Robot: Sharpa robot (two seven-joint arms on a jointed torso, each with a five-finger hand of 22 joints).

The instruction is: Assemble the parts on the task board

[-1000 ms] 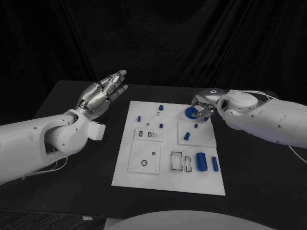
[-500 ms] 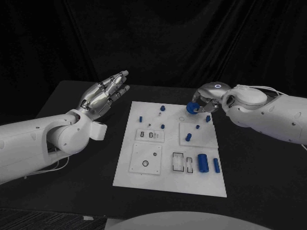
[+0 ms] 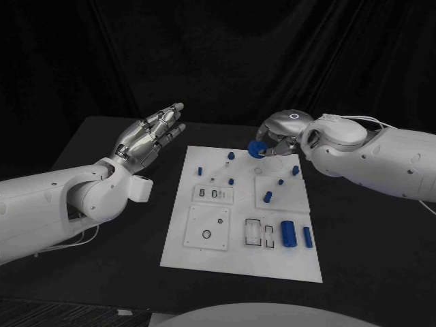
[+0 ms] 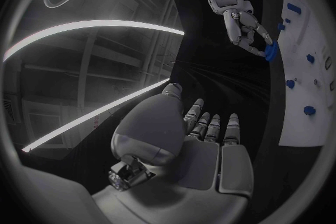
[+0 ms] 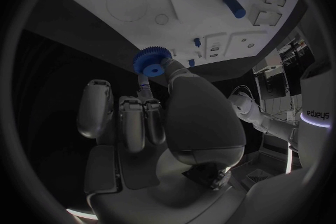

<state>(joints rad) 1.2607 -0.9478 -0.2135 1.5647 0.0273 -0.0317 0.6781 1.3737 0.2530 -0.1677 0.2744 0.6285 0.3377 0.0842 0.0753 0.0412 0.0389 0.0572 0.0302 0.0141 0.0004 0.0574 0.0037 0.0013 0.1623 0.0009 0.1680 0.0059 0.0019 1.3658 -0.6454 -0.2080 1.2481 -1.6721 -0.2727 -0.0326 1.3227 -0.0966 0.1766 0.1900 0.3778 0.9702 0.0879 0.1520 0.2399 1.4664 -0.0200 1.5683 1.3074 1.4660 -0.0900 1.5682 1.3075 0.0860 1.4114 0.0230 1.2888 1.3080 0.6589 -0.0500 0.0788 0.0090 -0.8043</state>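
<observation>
Black surface (image 3: 375,238), white task board (image 3: 240,255), right hand (image 3: 277,139) pinched blue gear (image 3: 256,148) (at board's 12 o'clock), left hand (image 3: 147,136) spread, holding nothing.

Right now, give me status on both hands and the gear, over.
Right hand holds the blue gear, lifted above the task board's far edge. Left hand open, off the board's left side. Nothing blocking the board.

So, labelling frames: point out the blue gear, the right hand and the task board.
blue gear (image 5: 152,61): right wrist view, toothed face.
right hand (image 3: 274,141): head view, knuckles.
task board (image 3: 204,253): head view, bare near corner.
</observation>
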